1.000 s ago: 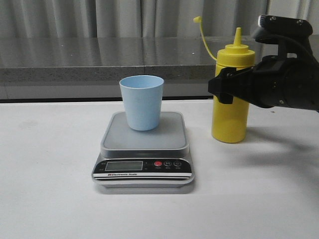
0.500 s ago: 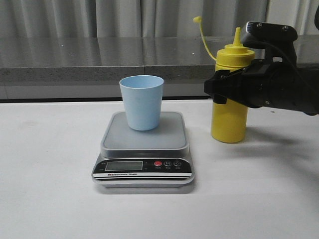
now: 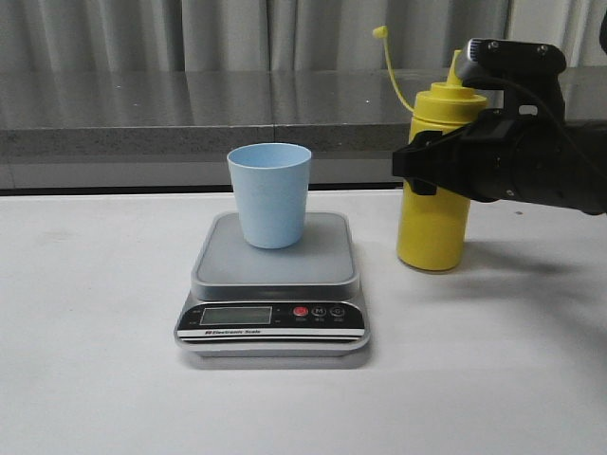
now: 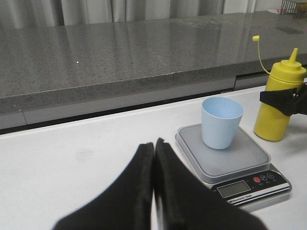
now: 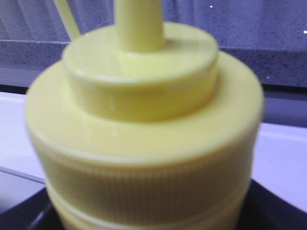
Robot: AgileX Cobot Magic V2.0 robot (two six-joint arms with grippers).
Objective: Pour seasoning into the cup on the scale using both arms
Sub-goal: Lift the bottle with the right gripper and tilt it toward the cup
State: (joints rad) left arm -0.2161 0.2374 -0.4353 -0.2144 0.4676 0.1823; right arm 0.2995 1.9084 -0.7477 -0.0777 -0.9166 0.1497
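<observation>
The pale blue cup [image 3: 270, 194] stands upright on the grey platform of the scale [image 3: 275, 270], also seen in the left wrist view as cup [image 4: 221, 121] and scale [image 4: 240, 165]. The yellow seasoning bottle [image 3: 432, 227] is to the right of the scale, leaning slightly, with its cap [image 3: 379, 32] sticking up on the tether. My right gripper [image 3: 429, 169] is shut on the bottle's upper body. The bottle's lid [image 5: 144, 120] fills the right wrist view. My left gripper [image 4: 153, 146] is shut on nothing, high over the table left of the scale.
A grey stone ledge [image 3: 190, 114] runs along the back of the white table [image 3: 95, 360], with curtains behind it. The scale's black front panel [image 3: 272, 318] faces the near edge.
The right gripper shifted down and left around the bottle. The bottle's base has slid a little toward the scale and the bottle now leans. Cup, scale and left gripper are unmoved.
</observation>
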